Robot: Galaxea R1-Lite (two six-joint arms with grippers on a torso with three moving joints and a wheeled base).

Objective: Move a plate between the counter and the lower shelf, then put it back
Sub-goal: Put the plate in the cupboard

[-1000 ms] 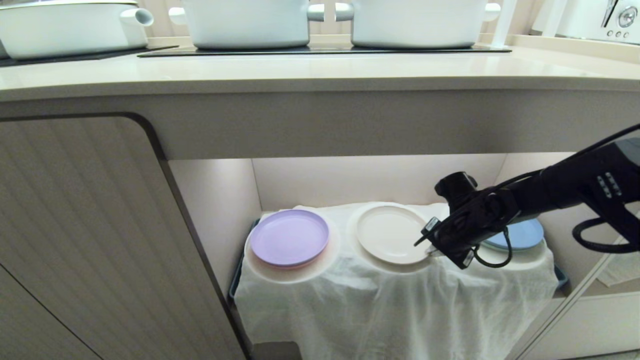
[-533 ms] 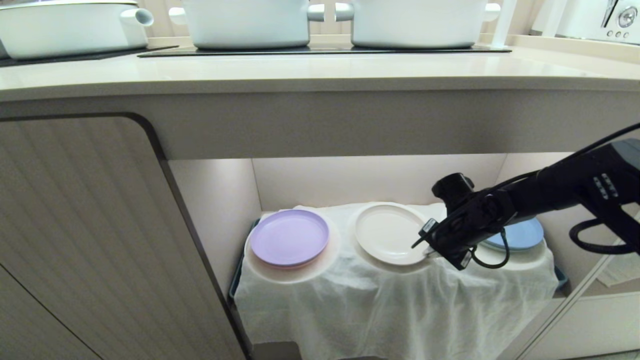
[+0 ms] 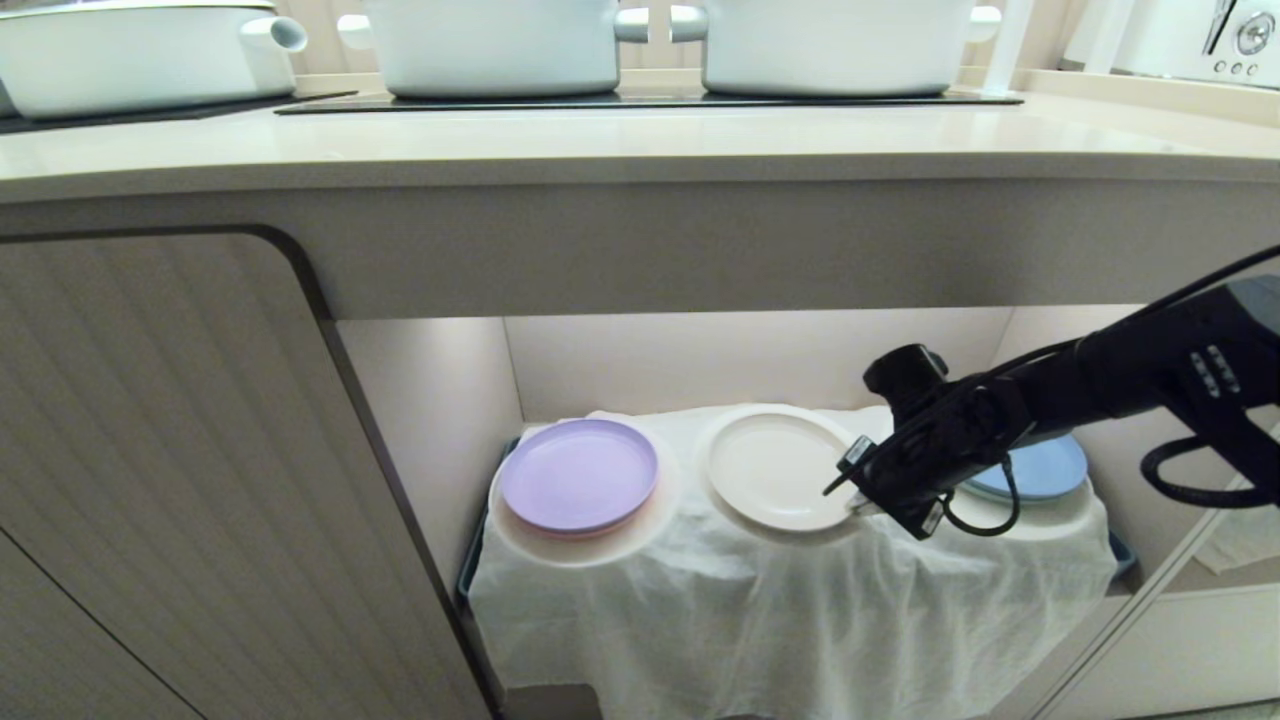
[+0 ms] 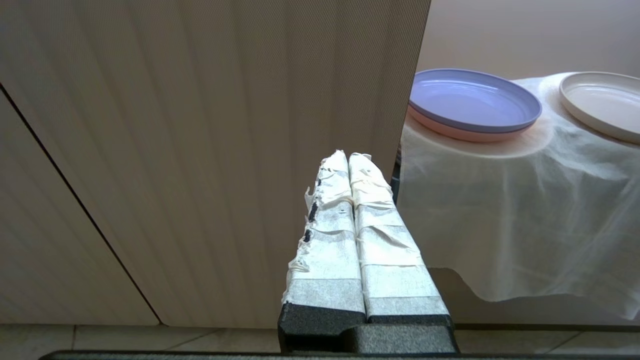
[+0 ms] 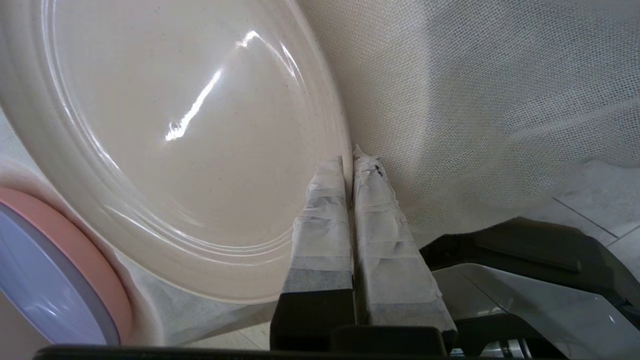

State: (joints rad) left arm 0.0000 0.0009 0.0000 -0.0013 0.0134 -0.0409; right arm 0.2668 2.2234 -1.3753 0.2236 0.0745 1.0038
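The round glossy cream-beige plate (image 3: 775, 470) sits on the white-draped lower shelf (image 3: 790, 600), between lilac and blue plates. The right gripper (image 3: 858, 497) pinches its right-hand rim; the left gripper (image 4: 350, 165), clenched empty, idles farther off.

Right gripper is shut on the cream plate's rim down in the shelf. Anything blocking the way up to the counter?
The right gripper pinches the plate at its right rim. The counter overhangs the lower shelf, so the plate must come out forward before rising. Three white pots stand at the back; the front strip looks free.
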